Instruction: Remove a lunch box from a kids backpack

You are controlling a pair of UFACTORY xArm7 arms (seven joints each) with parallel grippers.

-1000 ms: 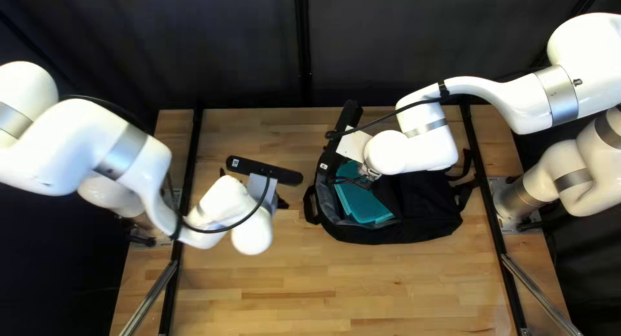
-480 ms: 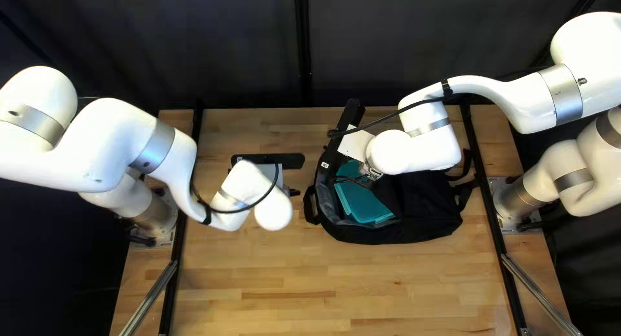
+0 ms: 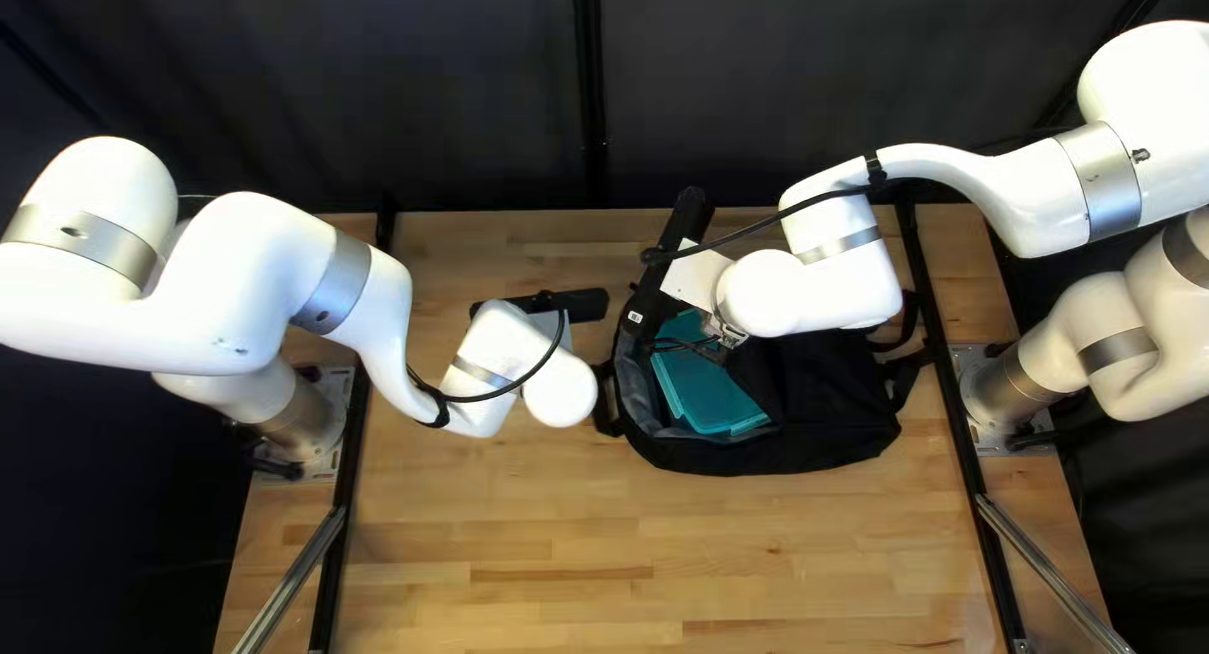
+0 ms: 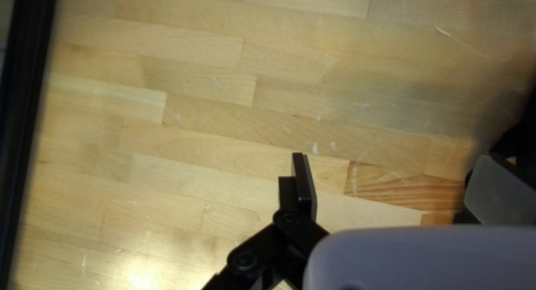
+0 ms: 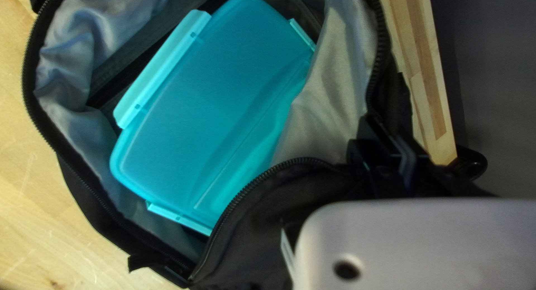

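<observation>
A dark curtain hung behind the far edge of the wooden tabletop, with a black rail running down its left side and another down its right. The backpack lay right of centre in the top left view, black outside, its main compartment unzipped and gaping toward the left arm. Inside that compartment sat the lunch box, teal and aslant, its lid facing up and a paler latch along one long side. Grey lining creased around it, and the toothed zipper curved about the opening. At the far side of the opening, the right gripper stood below its wrist; in the right wrist view its jaws were closed on the black edge of the backpack, pinching the cloth beside the lunch box without holding the box itself. The left gripper was just beside the backpack's near left edge, partly hidden by its own white wrist. In the left wrist view its jaws stood wide apart, holding nothing, above bare wood, one of them near a black portion of the backpack; whether they touched could not be told.
</observation>
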